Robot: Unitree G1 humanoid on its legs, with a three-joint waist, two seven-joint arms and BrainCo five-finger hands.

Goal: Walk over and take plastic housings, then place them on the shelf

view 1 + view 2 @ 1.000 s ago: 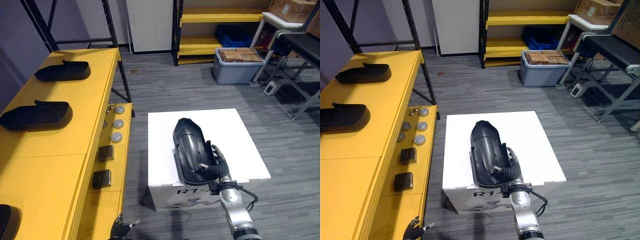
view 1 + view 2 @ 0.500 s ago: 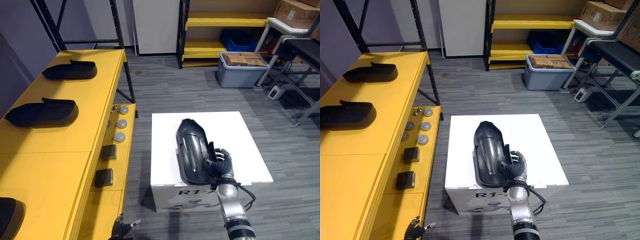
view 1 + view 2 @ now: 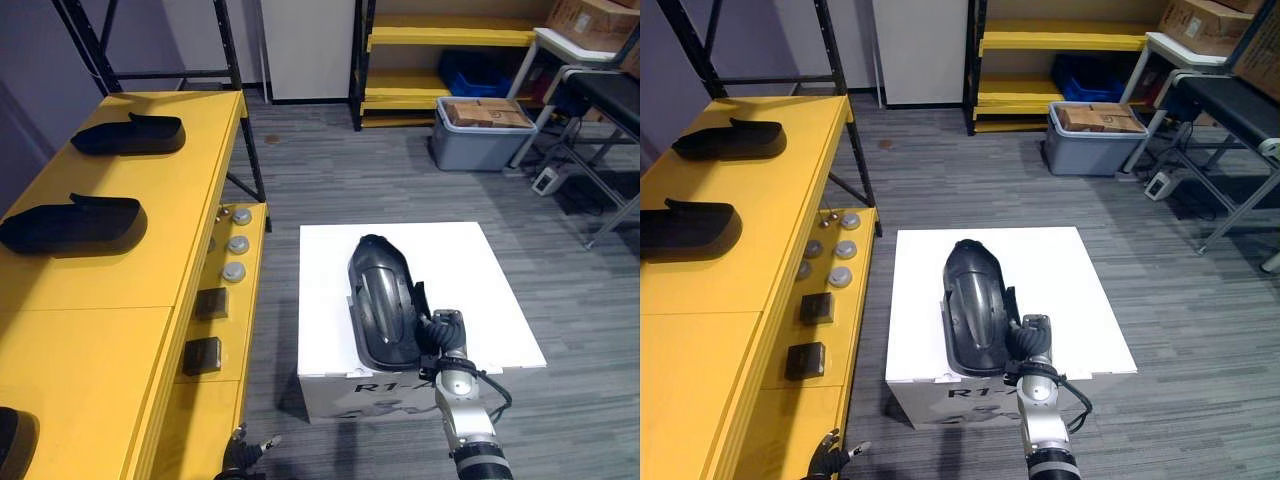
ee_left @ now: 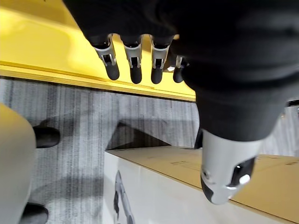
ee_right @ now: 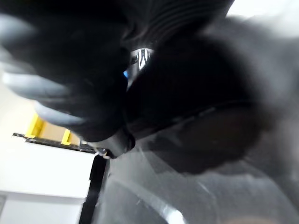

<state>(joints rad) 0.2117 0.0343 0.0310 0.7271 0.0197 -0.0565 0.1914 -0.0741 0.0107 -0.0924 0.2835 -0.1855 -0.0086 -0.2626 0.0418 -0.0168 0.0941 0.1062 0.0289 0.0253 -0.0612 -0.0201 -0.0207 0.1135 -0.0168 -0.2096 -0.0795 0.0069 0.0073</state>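
The right hand [image 3: 441, 331] is at the black housing [image 3: 380, 300] on the white box [image 3: 480, 270]. It grips the rim. The left hand [image 4: 134, 67] hangs loose. Next, lift the housing.

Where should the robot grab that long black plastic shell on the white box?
Probably on the right side rim of the long black plastic housing, near its close end, coming from the right. It lies lengthwise on the white box, so that thin rim faces the right hand beside it.
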